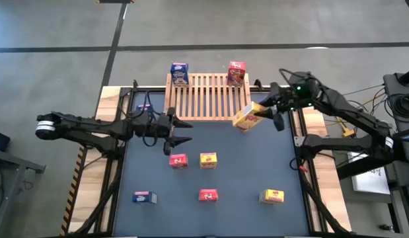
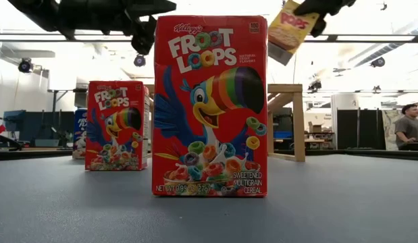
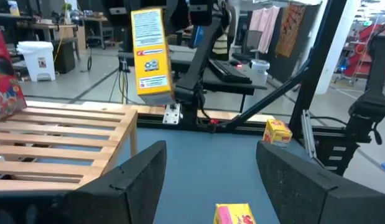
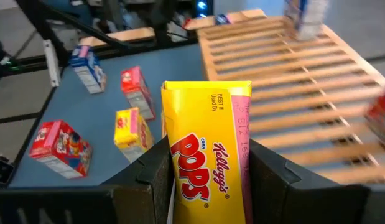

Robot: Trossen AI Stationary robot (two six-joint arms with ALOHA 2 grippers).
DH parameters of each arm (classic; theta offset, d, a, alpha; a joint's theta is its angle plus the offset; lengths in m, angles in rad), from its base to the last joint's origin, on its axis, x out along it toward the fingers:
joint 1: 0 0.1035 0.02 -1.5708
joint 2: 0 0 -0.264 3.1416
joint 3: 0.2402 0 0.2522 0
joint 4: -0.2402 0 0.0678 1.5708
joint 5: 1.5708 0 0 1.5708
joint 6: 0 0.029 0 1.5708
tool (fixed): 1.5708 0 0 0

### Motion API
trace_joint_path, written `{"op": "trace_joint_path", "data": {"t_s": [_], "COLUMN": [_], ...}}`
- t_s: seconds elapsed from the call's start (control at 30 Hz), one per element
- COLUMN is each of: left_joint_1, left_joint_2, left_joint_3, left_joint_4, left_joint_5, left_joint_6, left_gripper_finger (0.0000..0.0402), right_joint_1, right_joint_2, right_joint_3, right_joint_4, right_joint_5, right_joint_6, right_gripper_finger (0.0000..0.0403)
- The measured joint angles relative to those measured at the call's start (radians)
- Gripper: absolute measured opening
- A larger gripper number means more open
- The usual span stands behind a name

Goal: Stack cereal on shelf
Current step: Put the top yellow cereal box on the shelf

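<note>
Closest to my low camera stands a red Froot Loops box, filling the middle of the frame, with a second red box behind it at left.

My right fingers are clamped on a yellow Corn Pops box, carried in the air at the right front corner of the shelf, just right of centre in the high view. So the step in hand, as I judge it, is bringing this box over for placing. Next I would need to swing it in over the slats, lower it upright onto a free stretch, and only then let go; two boxes already stand on the far edge, a blue one at upper left and a red one at upper right.

My left fingers hang spread and empty over the counter, left of centre, just in front of the shelf.

My count in the high view: three red, three yellow, three blue, one of the blue partly hidden under the left arm. Six of the nine are on the counter.
</note>
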Motion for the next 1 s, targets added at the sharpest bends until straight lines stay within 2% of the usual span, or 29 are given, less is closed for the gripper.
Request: {"op": "trace_joint_path", "data": {"t_s": [0.2,0.3,0.4,0.53,0.87,1.0], "left_joint_1": [0.003,0.015,0.026,0.050,0.137,0.163], "left_joint_2": [0.089,0.121,0.145,0.161,0.147,0.157], "left_joint_3": [0.083,0.175,0.276,0.365,0.365,0.375], "left_joint_4": [-0.015,-0.148,-0.319,-0.410,-0.418,-0.413], "left_joint_5": [-0.009,-0.015,-0.036,-0.028,-0.026,-0.022], "left_joint_6": [0.006,0.043,0.106,0.142,0.101,0.100], "left_gripper_finger": [0.0233,0.0233,0.0233,0.0233,0.0234,0.0249], "right_joint_1": [0.097,0.124,0.134,0.134,0.134,0.136], "right_joint_2": [0.077,0.118,0.161,0.221,0.296,0.333], "right_joint_3": [0.009,0.022,0.037,0.068,0.131,0.167], "right_joint_4": [0.086,0.112,0.118,0.115,0.119,0.121], "right_joint_5": [0.118,0.168,0.172,0.173,0.183,0.200], "right_joint_6": [-0.009,-0.025,-0.047,-0.056,-0.157,-0.169], "right_gripper_finger": [0.0147,0.0148,0.0149,0.0150,0.0147,0.0148]}}
